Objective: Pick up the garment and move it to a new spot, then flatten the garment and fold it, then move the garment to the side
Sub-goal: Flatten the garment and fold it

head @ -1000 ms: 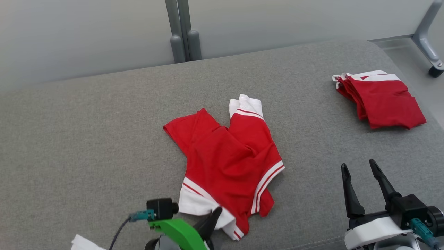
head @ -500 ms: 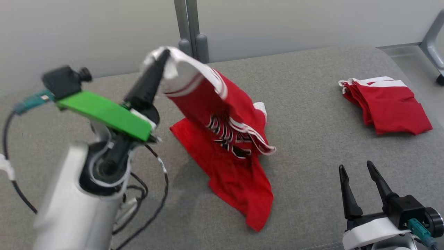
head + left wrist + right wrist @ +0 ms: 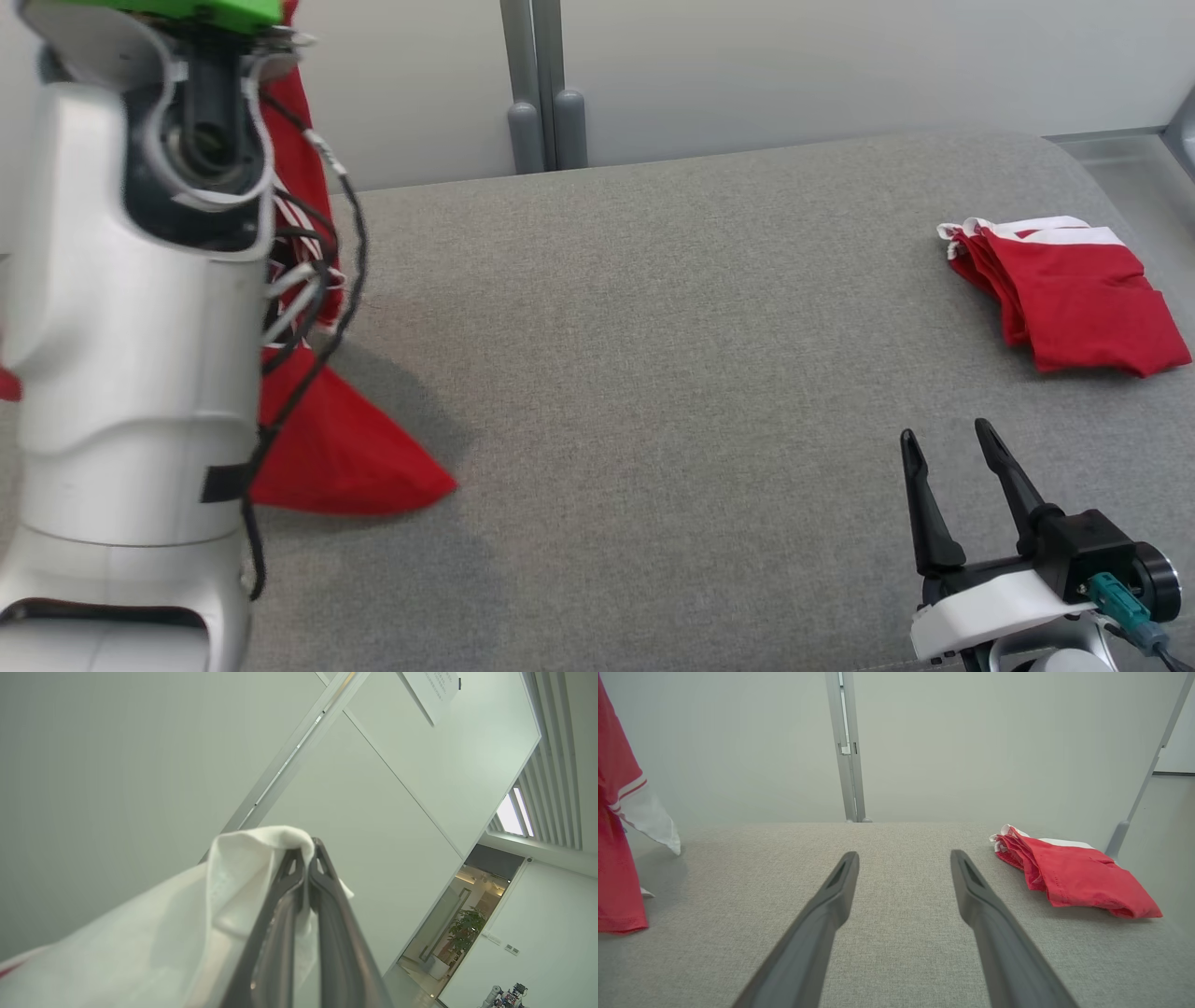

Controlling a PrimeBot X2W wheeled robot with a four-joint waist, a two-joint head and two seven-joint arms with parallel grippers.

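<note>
Grey padded cloth covers the bench (image 3: 653, 373) in front of me, with a pale wall behind it and a metal post (image 3: 541, 84) at 12 o'clock. At about 2 o'clock on the bench lies a folded red and white pile (image 3: 1064, 289). I judge it is put there, at the side, to be out of the way of the work.

The garment (image 3: 345, 457), red with a white band, hangs at 9 o'clock in the head view. Its lower corner touches the bench and the rest is in the air. My left gripper (image 3: 307, 851) is clamped on the white hem: in the left wrist view the two fingers are pressed together, with the white cloth pinched between them and folded over the tips. I hold it by one edge so that, I think, its own weight pulls the cloth down and opens it before I lay it at the new spot.

My left arm (image 3: 131, 327) is raised high, the forearm nearly upright in the head view, and the fingers point up along the wall. My right gripper (image 3: 944, 431) is low at 5 o'clock, its fingers apart and holding nothing, pointing to 12 o'clock over the bench. I judge it waits there to take a second corner.
</note>
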